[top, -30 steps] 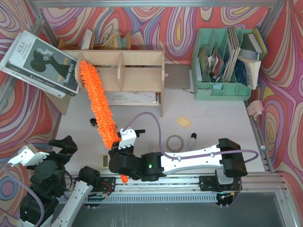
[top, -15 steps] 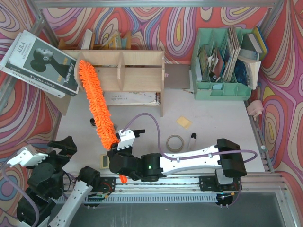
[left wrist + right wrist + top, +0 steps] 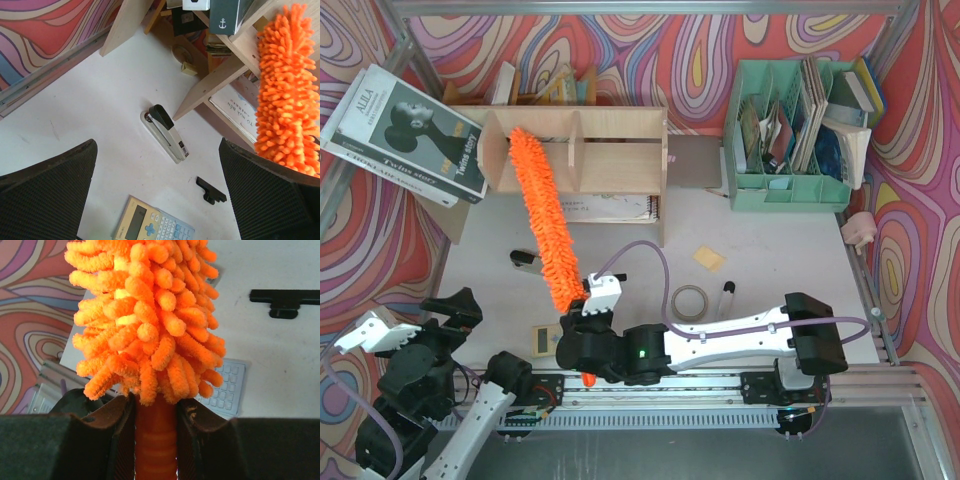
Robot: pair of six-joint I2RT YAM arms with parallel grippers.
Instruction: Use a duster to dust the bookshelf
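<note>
Duster (image 3: 545, 215) mid-sweep: near the table's front edge, at about 6 o'clock in the overhead view, the right gripper (image 3: 155, 412) pinches the thin orange handle tight between both fingers. The left gripper (image 3: 157, 200), at 8 o'clock, hangs spread wide and empty over the table's left edge. From that grip the fluffy head slants up toward 11 o'clock. It passes just on the 3 o'clock side of a stapler (image 3: 165, 132) that it partly covered a second ago, and ends over the left bay of the bookshelf (image 3: 610, 150). In the past second the wrist has slid toward 3 o'clock and the tip has swung the same way, from the shelf's left end toward the middle divider, though still short of it. By that reading the wipe is travelling along the top, with most of the board toward 3 o'clock not yet covered. From above it cannot be told whether the fibres press on the wood or skim over it. The right wrist camera sees little past the orange fluff, and the handle is mostly buried under the wrist. The shelf's lower tier lies in shadow, and the books behind it at 12 o'clock are largely hidden.
</note>
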